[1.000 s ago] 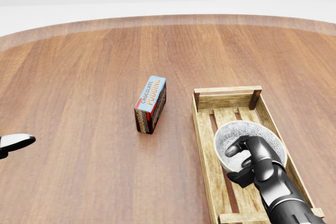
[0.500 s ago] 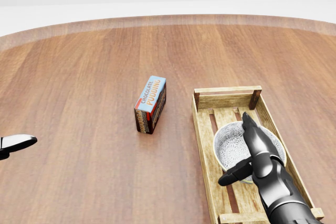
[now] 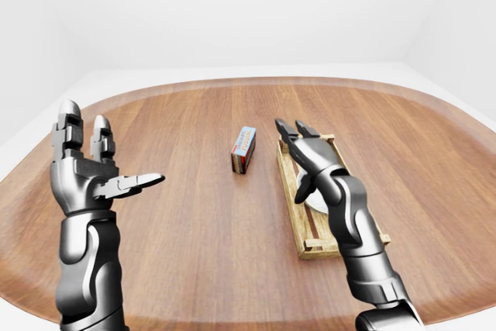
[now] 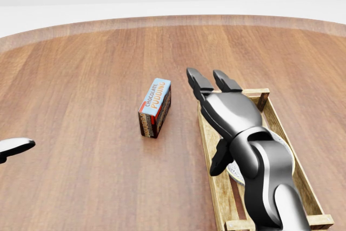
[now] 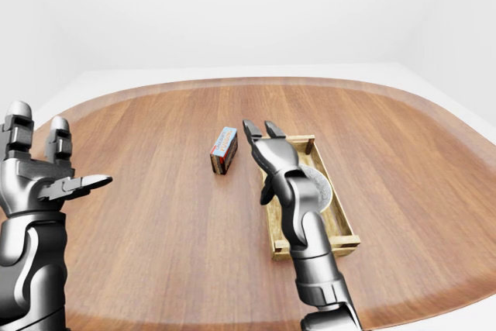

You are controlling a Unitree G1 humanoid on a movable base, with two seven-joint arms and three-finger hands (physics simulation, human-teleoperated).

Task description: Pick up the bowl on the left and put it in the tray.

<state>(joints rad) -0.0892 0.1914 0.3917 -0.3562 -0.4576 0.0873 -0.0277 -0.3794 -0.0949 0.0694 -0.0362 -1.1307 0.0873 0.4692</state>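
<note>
Left-eye view first: big round brown wooden worktop [image 3: 178,215] with a lighter rim. The left hand [image 3: 85,180] is up at the left side of the view, wide open and gripping nothing. Two fingers point straight up and the thumb sticks out sideways to the right. The right hand [image 3: 314,156] is open too, with its fingers stretched flat and nothing in it. It hovers over the top end of the pale slatted wooden tray [image 3: 293,207]. You only get a sliver of the white bowl with the grey pattern [image 3: 316,201] here, poking out beside the wrist, inside the tray. A small blue and brown chocolate pudding box [image 3: 243,149] stands on the worktop just left of the tray, not touching it.

Head view: the right hand and forearm cover most of the tray. The fingers reach past its top-left corner and the thumb hangs down over the left rail. Bits of the bowl's rim show on either side of the forearm, between the tray's long rails. Only one silver fingertip of the left hand pokes in at the left edge, well apart from everything else.

Right-eye view: this is the best look at the bowl. It sits in the tray around the middle, right of the wrist, with nothing gripping it. I can't tell whether it's flat or a bit tilted.
</note>
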